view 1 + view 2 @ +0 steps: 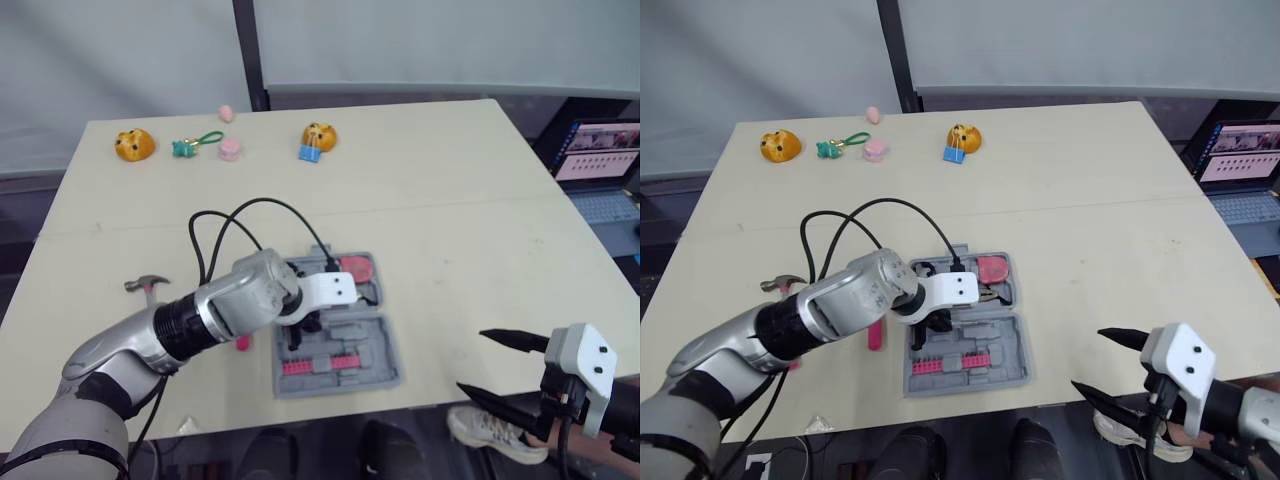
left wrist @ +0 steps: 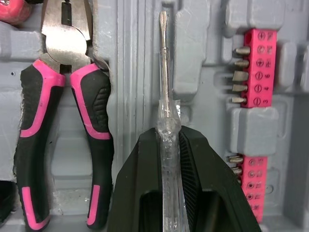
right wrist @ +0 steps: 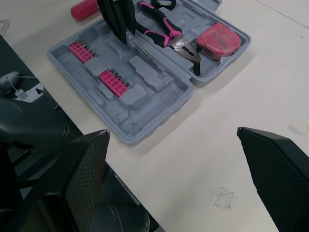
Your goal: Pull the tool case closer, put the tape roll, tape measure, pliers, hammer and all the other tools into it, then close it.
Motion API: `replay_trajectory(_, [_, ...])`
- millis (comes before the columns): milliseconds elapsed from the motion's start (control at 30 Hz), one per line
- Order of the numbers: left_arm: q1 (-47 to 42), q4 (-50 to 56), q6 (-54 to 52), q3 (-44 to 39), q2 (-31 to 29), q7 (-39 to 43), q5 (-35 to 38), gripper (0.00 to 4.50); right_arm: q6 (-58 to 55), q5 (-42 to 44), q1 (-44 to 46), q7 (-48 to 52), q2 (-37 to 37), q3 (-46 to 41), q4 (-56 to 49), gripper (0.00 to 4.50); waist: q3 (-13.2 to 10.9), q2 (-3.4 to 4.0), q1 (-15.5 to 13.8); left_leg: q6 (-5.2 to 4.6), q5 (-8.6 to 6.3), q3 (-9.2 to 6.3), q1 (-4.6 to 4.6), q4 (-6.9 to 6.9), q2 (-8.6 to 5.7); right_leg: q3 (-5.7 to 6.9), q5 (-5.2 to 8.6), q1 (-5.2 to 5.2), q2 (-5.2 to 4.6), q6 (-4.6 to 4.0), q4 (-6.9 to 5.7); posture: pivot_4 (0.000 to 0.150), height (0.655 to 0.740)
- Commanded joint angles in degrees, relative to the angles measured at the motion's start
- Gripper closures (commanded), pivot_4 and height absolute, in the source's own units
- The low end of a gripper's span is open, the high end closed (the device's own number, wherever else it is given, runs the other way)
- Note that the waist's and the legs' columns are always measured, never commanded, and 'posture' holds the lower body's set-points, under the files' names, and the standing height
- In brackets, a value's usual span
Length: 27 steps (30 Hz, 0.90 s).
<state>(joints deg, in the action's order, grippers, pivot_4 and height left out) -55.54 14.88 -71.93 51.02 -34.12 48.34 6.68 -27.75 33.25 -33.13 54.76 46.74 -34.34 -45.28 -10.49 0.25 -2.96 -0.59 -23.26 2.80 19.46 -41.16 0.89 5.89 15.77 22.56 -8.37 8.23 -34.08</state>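
Left wrist view | left tool grips 1 screwdriver | 1 pliers | right tool wide

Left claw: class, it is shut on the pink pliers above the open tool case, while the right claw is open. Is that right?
No: the left claw is shut on a clear-handled screwdriver, not the pliers, which lie in the open tool case, as the left wrist view shows. The right claw is open.
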Motion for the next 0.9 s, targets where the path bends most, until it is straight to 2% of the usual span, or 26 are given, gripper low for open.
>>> replay_trajectory(33, [0.2,0.3,0.8,0.5,0.0,0.3,-0.3,4.47,-0.1,0.5,-0.4,-0.8,-0.5,-2.3,-1.8,0.00,0.0,0.00,0.0,0.00,0.00,0.00,0.00,-0.01,0.00,0.00,0.00,0.00,0.00,0.00,-0.01,0.150,0.7400])
replay_trajectory(767, [-0.3,-3.0,1.6,0.1,3.0,-0.5,-0.6,4.47,-0.4,0.7,-2.3,-0.9,-1.6,-3.9,-2.9,0.00,0.0,0.00,0.0,0.00,0.00,0.00,0.00,-0.01,0.00,-0.01,0.00,0.00,0.00,0.00,-0.01,0.150,0.7400])
replay_trajectory(833, [-0.5,-3.0,2.1,0.7,2.5,0.2,-0.6,3.39,-0.5,0.7,-2.3,-0.9,-1.6,-4.0,-2.9,0.00,0.0,0.00,0.0,0.00,0.00,0.00,0.00,-0.01,0.00,-0.01,0.00,0.00,0.00,0.00,-0.02,0.150,0.7400])
replay_trajectory(900, [-0.4,-2.6,1.6,0.4,2.4,0.3,-0.5,2.59,-0.4,0.7,-2.3,-0.8,-1.6,-4.0,-2.9,0.00,0.0,0.00,0.0,0.00,0.00,0.00,0.00,-0.02,0.00,-0.01,0.00,0.00,0.00,0.00,-0.02,0.150,0.7400])
